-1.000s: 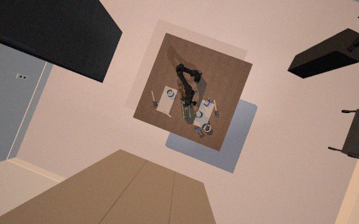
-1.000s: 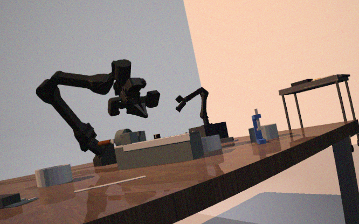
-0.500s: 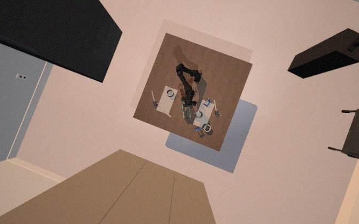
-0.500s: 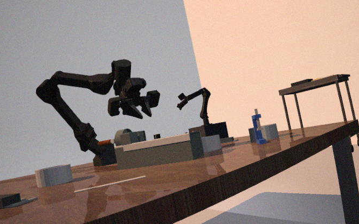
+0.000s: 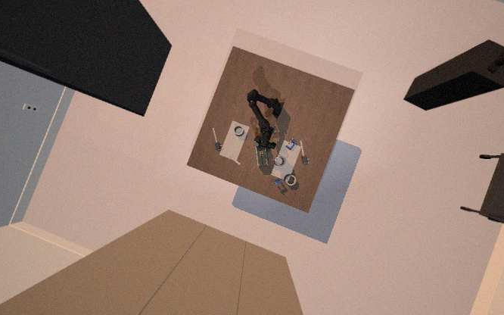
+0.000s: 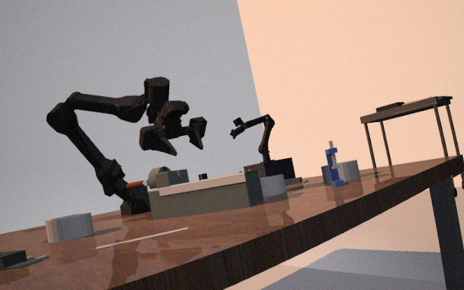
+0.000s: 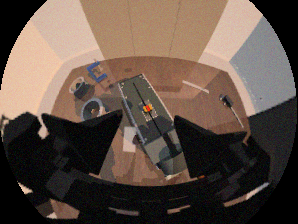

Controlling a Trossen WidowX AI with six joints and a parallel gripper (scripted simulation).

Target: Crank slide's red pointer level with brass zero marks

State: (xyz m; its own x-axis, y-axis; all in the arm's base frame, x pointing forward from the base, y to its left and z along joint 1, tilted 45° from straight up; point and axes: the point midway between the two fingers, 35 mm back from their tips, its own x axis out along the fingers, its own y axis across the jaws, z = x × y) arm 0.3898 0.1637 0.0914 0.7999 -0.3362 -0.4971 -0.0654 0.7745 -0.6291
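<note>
The machine, a long grey box [image 5: 262,160] [image 6: 205,201] [image 7: 131,89], stands on the table with a dark slot along its top. The small red and orange pointer [image 7: 148,108] sits by this slot, near the middle. The brass marks are too small to tell apart, so its exact level is unclear. The crank's orange handle [image 6: 134,185] sticks out beside the round grey housing [image 6: 158,176] at the arm's end of the box. My gripper [image 6: 188,151] [image 7: 149,115] is open and empty above the box, clear of the handle. The handle is mostly hidden in the wrist view.
A blue clamp [image 5: 291,144] [image 6: 334,169] [image 7: 96,73] and a grey ring [image 5: 278,160] [image 7: 91,109] are to one side of the machine. On the other side are a round pale container [image 6: 70,227], a thin white rod [image 6: 142,238] [image 7: 195,86] and a dark block [image 6: 1,259].
</note>
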